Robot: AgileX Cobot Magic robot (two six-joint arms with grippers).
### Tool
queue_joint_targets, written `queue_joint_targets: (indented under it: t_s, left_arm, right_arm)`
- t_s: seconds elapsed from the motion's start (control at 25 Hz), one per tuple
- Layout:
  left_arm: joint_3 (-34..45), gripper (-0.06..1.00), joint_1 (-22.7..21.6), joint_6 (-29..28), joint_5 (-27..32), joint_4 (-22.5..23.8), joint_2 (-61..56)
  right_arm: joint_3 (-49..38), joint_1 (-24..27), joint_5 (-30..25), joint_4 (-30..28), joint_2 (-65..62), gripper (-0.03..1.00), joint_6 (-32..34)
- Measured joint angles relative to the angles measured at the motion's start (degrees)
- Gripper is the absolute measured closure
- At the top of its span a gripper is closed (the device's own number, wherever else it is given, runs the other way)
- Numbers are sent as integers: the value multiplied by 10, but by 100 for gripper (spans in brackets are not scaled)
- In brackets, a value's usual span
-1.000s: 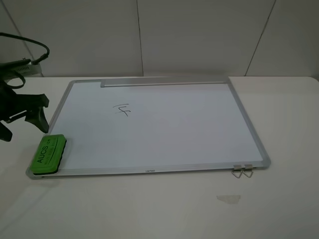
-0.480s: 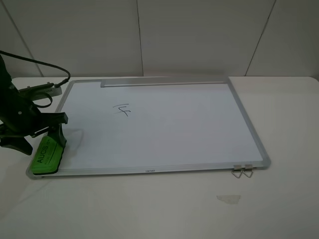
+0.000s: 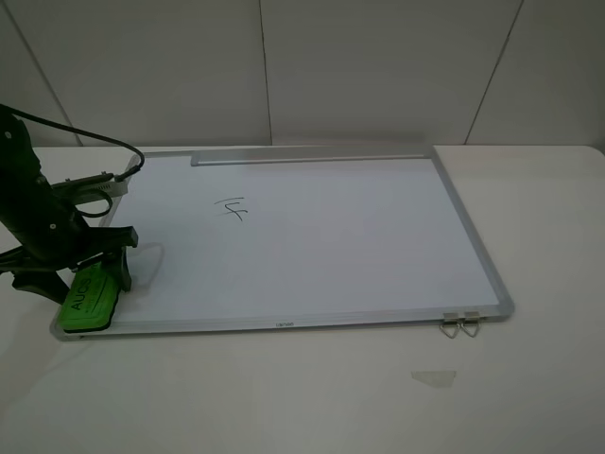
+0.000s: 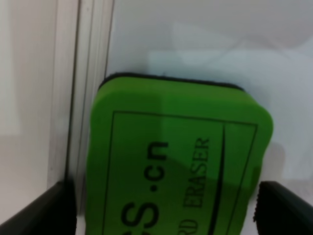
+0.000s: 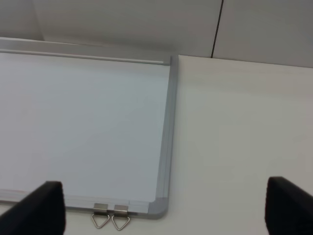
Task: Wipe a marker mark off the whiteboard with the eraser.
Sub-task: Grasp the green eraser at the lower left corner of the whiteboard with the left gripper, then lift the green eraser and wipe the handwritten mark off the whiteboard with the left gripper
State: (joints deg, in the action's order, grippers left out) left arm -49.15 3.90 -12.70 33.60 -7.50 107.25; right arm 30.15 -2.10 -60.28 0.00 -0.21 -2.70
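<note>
The green eraser [image 3: 90, 298] lies on the near left corner of the whiteboard [image 3: 331, 236], lettering up. My left gripper [image 3: 83, 282] is lowered over it and open, a dark finger on each side of the block. In the left wrist view the eraser [image 4: 176, 161] fills the space between the two fingertips [image 4: 58, 208], close to both. The marker mark [image 3: 231, 209] is a small black scribble on the board's far left part, well away from the eraser. My right gripper [image 5: 166, 208] is open and holds nothing, held back from the board and facing its right end.
A grey tray strip [image 3: 307, 156] runs along the board's far edge. Two metal clips [image 3: 459, 324] hang off the near right corner. A small scrap of tape [image 3: 433, 377] lies on the white table in front. A black cable [image 3: 85, 137] trails from the left arm.
The left arm has swung in from the left and come down over the eraser, its fingers now on both sides of it. The eraser and the mark have not moved.
</note>
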Motion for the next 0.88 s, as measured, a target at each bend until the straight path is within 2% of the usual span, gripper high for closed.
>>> queue_joint_targets:
  t_s: [0.12,0.24,0.72,0.88]
  left_arm:
    - [-1,23,0,2,4,2,0]
    - [-1,34,0,-2,9,2,2]
    - [-2,34,0,9,17,1,-3]
    - [0,34,0,13,29,1,-39]
  right_arm:
    - [0,0,0,0,0,15,0]
    - [0,0,0,0,0,15,0]
    - [0,0,0,0,0,15,0]
    - [0,0,0,0,0,15,0]
